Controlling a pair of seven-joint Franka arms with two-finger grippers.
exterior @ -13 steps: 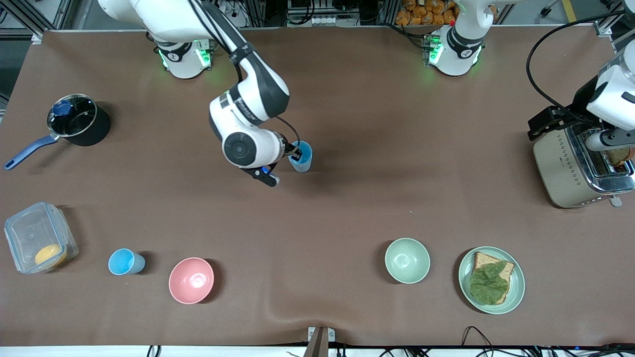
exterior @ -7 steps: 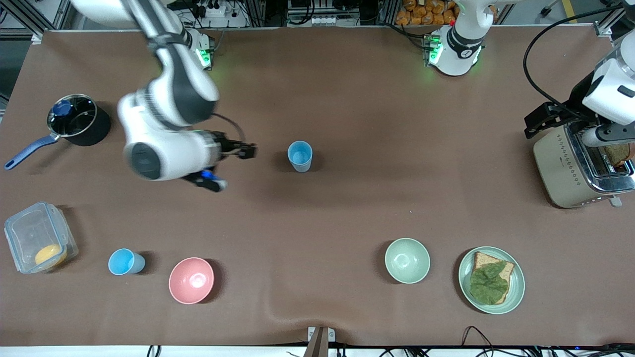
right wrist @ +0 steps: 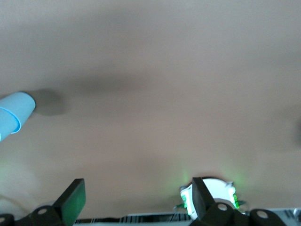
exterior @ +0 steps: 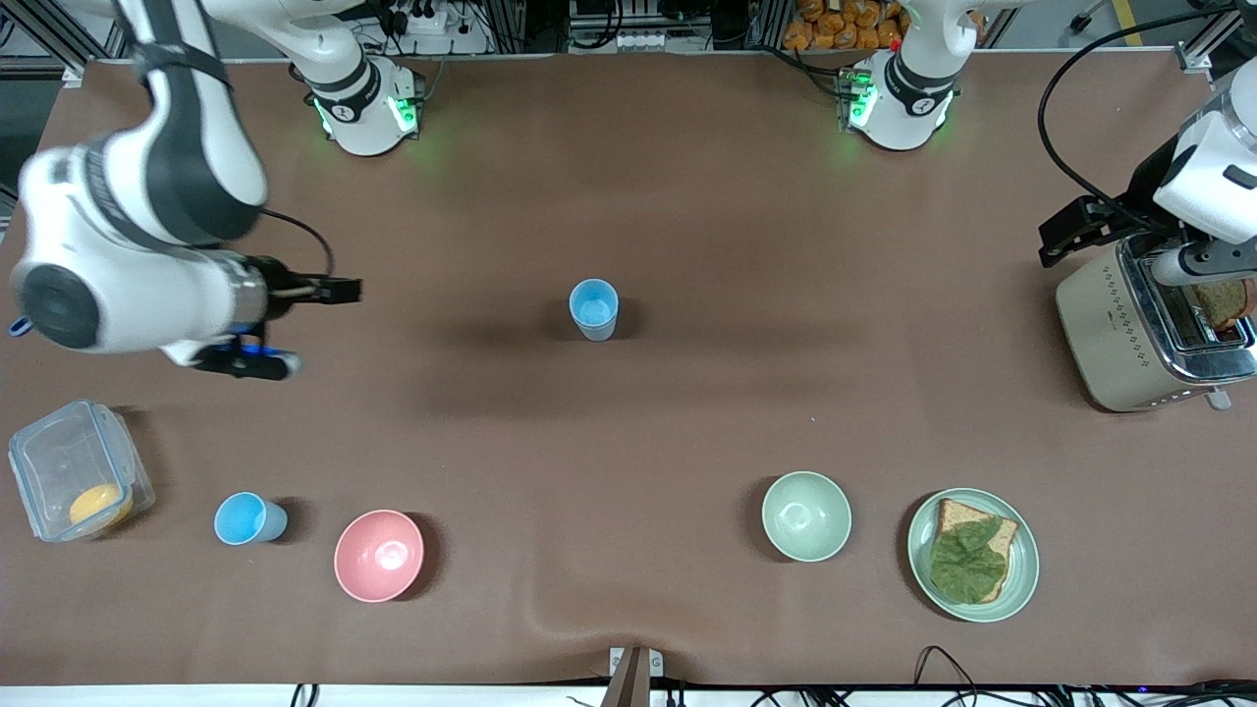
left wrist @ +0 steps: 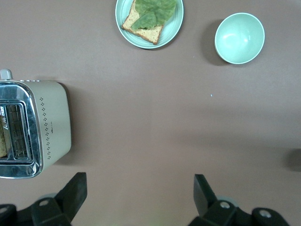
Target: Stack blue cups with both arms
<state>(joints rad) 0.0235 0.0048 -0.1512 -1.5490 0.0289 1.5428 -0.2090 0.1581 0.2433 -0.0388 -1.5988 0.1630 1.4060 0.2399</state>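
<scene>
Surrounding central blue cup (exterior: 594,308): bare tabletop (exterior: 707,412)

table (exterior: 687,196): brown mat cover | metal frame rails (exterior: 59,29) above | lighting: even

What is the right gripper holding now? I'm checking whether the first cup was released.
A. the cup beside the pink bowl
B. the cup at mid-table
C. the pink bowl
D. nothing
D: the right gripper hangs open and empty over bare table, while the mid-table cup stands alone and the other cup sits beside the pink bowl.
</scene>
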